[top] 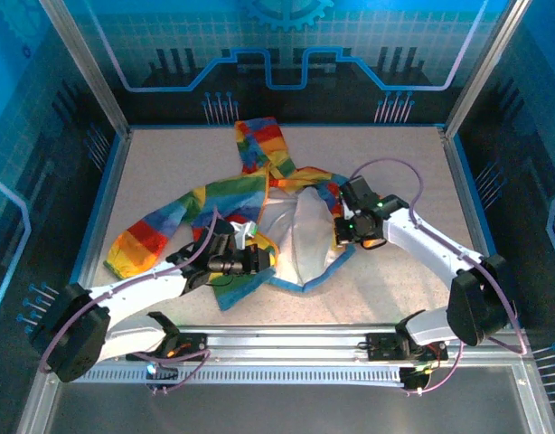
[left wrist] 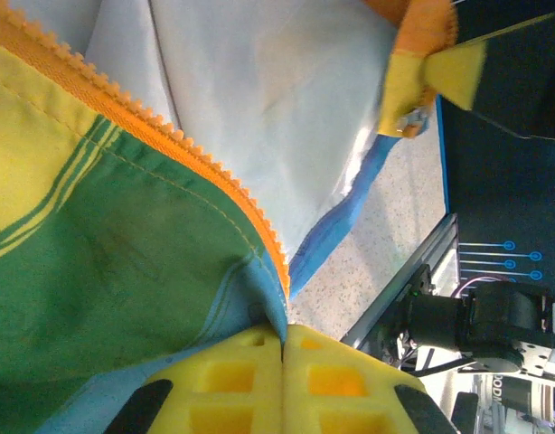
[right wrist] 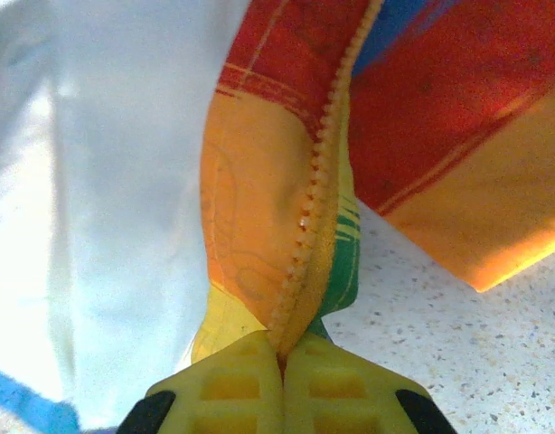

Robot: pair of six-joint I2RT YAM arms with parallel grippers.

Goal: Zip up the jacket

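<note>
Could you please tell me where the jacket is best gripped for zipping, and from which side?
Probably the orange zipper tape edging each front panel of the jacket, approached end-on along the teeth with one finger on each face, as the left gripper and right gripper hold it; elsewhere the cloth is bunched.

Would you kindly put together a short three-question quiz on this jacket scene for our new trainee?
1. True or false: the jacket on the table is fully zipped.
2. What is the left gripper shut on?
A. the hood
B. the jacket edge by the orange zipper teeth
C. nothing
3. Fill in: the lining showing between the open front panels is ____.

Key: 1 false; 2 B; 3 white.
</note>
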